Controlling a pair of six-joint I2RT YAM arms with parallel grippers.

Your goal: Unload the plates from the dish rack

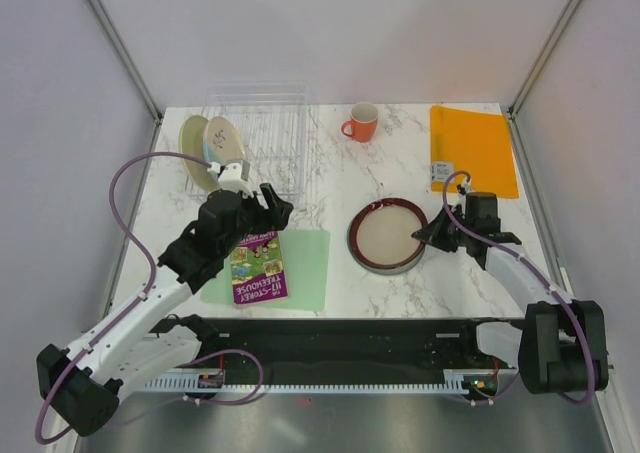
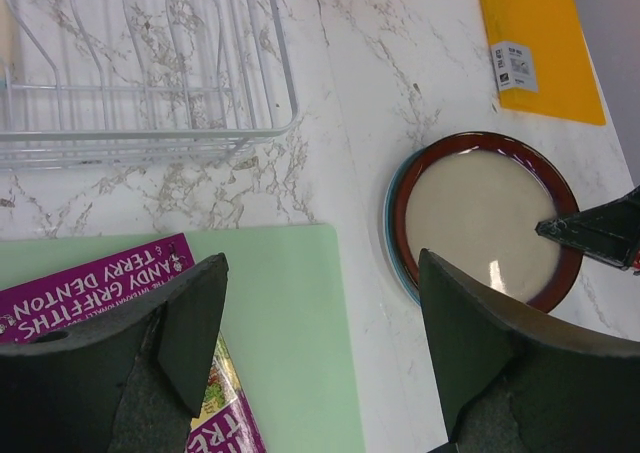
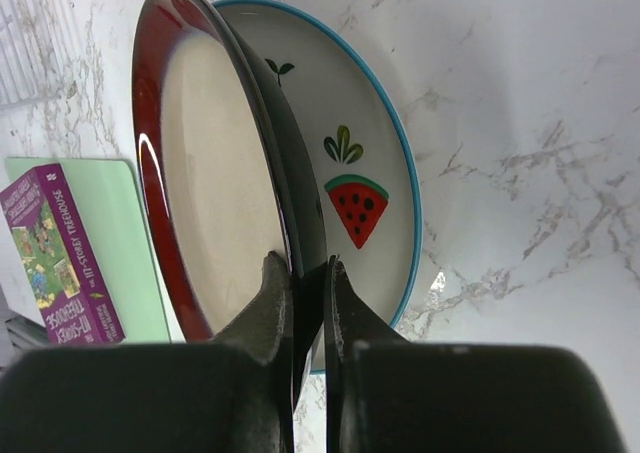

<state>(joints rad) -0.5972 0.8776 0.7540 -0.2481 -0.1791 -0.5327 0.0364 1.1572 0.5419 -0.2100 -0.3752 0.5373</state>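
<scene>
The clear dish rack (image 1: pixel 262 133) (image 2: pixel 150 73) stands at the back left. Two plates lean at its left end, a pale yellow-green one (image 1: pixel 194 141) and a blue-and-cream one (image 1: pixel 223 141). My left gripper (image 1: pixel 273 205) (image 2: pixel 322 313) hovers open beside the rack, over the green mat, with nothing between its fingers. The dark-red-rimmed beige plate (image 1: pixel 388 235) (image 2: pixel 485 218) (image 3: pixel 205 173) rests tilted on the watermelon plate (image 3: pixel 370 173) (image 2: pixel 390 223) at centre right. My right gripper (image 1: pixel 428 235) (image 3: pixel 308 273) is shut on the red-rimmed plate's right rim.
A light green mat (image 1: pixel 305 268) (image 2: pixel 290 303) with a purple book (image 1: pixel 257 265) (image 2: pixel 90 283) lies in front of the rack. An orange mug (image 1: pixel 361 123) stands at the back centre. An orange folder (image 1: pixel 472 148) (image 2: pixel 535 43) lies at the back right.
</scene>
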